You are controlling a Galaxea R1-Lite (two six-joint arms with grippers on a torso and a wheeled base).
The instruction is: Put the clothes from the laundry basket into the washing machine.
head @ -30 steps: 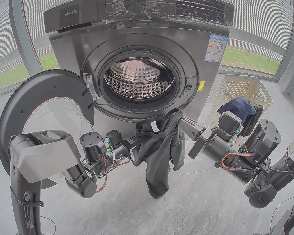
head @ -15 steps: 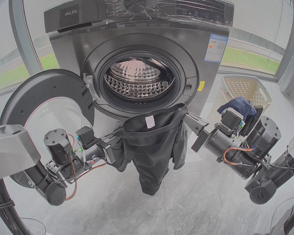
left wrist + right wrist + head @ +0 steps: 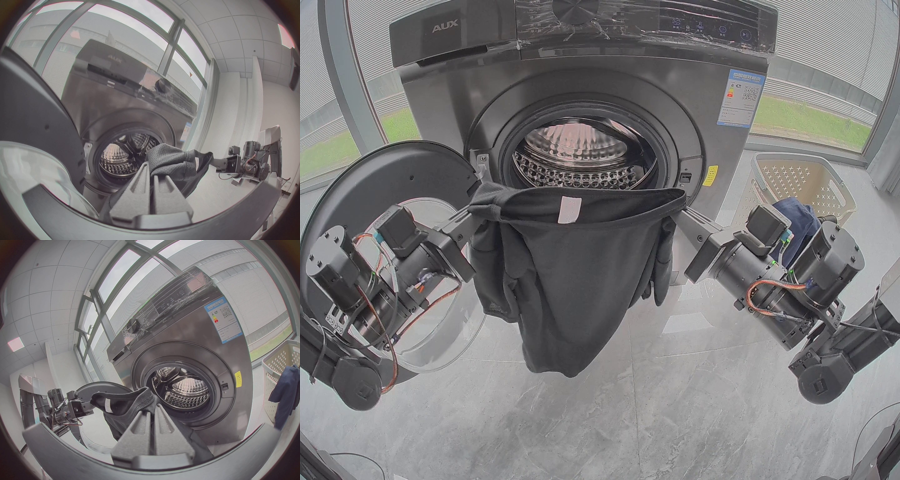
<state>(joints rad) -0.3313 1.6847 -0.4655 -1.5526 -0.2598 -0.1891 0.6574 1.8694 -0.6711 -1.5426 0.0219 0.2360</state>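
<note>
While both jaws pinch its neckline, the black garment hangs before, perhaps touching, the washing machine.

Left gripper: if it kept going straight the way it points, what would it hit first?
The left gripper is shut on the dark garment, so that cloth comes first. Past it, the line seems to reach the washing machine, near the rim of its open drum, though depth is unclear.

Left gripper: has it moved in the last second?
Yes. The left gripper has swung up and toward the robot's left, from below the drum opening to the edge of the open door, stretching the dark garment wide.
</note>
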